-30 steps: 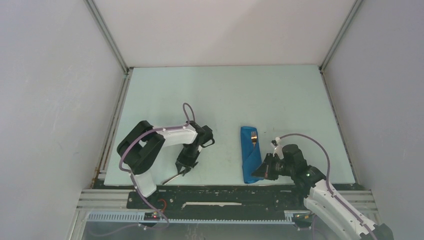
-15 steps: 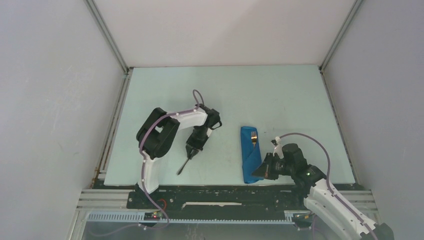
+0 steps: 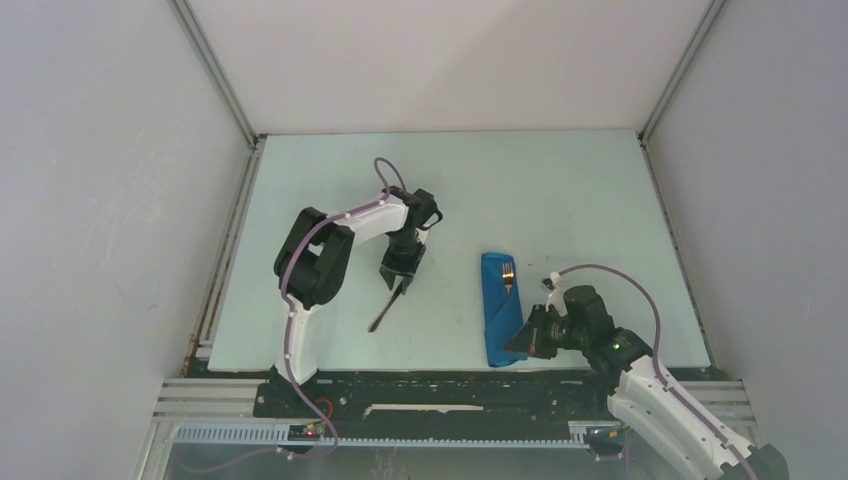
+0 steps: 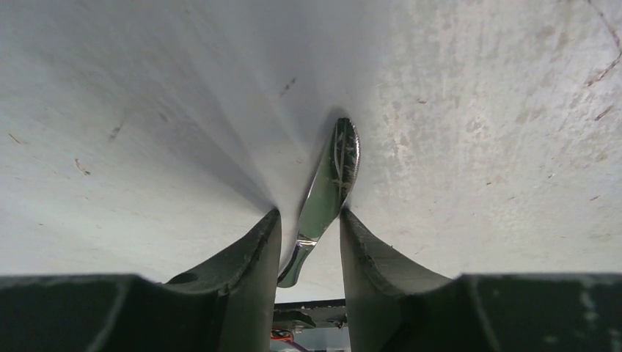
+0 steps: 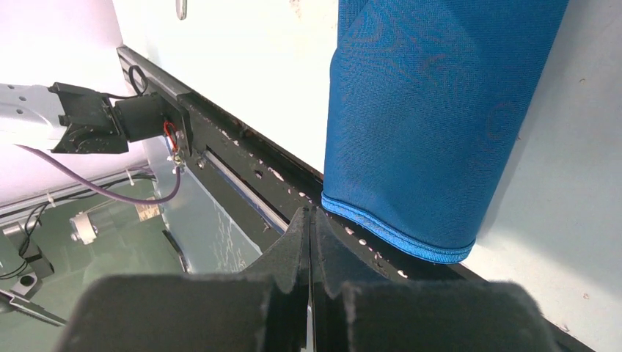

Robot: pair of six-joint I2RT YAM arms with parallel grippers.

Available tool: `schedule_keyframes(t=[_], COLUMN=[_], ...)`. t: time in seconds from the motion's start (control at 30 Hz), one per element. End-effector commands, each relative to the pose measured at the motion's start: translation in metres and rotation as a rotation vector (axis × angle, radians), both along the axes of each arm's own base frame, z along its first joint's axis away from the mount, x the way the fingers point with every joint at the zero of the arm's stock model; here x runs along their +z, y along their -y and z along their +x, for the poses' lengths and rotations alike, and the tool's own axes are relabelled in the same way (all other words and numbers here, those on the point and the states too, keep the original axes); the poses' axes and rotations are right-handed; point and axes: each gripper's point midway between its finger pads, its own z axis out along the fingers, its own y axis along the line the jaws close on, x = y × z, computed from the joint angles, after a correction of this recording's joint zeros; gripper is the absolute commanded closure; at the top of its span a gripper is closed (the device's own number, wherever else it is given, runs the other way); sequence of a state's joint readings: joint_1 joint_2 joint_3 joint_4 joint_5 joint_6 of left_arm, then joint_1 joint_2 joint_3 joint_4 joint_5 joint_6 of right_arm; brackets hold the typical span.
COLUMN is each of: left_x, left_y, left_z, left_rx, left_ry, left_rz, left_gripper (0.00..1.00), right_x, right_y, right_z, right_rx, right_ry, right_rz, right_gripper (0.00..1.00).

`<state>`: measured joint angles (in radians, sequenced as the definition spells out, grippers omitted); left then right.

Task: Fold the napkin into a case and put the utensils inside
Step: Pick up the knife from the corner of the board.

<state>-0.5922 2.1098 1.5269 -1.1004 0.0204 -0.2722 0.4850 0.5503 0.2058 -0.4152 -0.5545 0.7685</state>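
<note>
The napkin point(image 3: 502, 318) lies folded as a narrow blue case point(image 5: 433, 110) near the table's front edge, right of centre. The fork point(image 3: 508, 272) pokes its tines out of the far end. My left gripper point(image 3: 400, 276) is left of the case, and the slim knife point(image 3: 385, 312) trails from it toward the front edge. In the left wrist view the knife point(image 4: 334, 172) slants across the gap of the left gripper point(image 4: 308, 216), clear of the left fingertip. My right gripper point(image 3: 522, 340) is shut and holds nothing, its tip point(image 5: 309, 213) at the hem of the case's near end.
A black rail point(image 3: 420, 385) runs along the table's front edge, right below the case's near end point(image 5: 242, 169). Grey walls close in the pale table point(image 3: 520, 180) on three sides. The left arm's base point(image 5: 88, 121) and cables lie beyond the rail.
My left arm has swung away from the front edge and to the right, and the knife has travelled with it toward the case. The right arm, the case and the fork have stayed put.
</note>
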Motion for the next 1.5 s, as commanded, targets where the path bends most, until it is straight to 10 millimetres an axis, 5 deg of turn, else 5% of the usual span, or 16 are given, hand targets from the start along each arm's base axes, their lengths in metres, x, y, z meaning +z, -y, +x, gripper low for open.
schedule_keyframes(t=[0.0, 0.2, 0.73, 1.0, 1.13, 1.47], left_x=[-0.007, -0.015, -0.036, -0.040, -0.040, -0.039], left_y=[0.001, -0.018, -0.030, -0.022, -0.018, -0.010], left_z=[-0.003, -0.021, -0.043, -0.028, -0.022, -0.006], left_rx=[0.002, -0.027, -0.073, -0.080, -0.090, -0.096], left_ry=[0.032, 0.010, -0.057, -0.023, -0.015, 0.018], left_rz=[-0.029, 0.049, 0.109, 0.105, 0.099, 0.091], left_gripper=[0.59, 0.57, 0.67, 0.74, 0.64, 0.64], right_x=[0.016, 0.018, 0.022, 0.023, 0.023, 0.020], right_y=[-0.004, -0.005, -0.005, -0.008, -0.006, -0.005], right_z=[0.009, 0.010, 0.010, 0.011, 0.011, 0.011], right_rx=[0.002, 0.003, 0.003, 0.013, 0.006, 0.003], right_ry=[0.060, 0.068, 0.079, 0.073, 0.077, 0.070], right_rz=[0.020, 0.027, 0.034, 0.038, 0.031, 0.023], right_gripper=[1.00, 1.00, 1.00, 1.00, 1.00, 1.00])
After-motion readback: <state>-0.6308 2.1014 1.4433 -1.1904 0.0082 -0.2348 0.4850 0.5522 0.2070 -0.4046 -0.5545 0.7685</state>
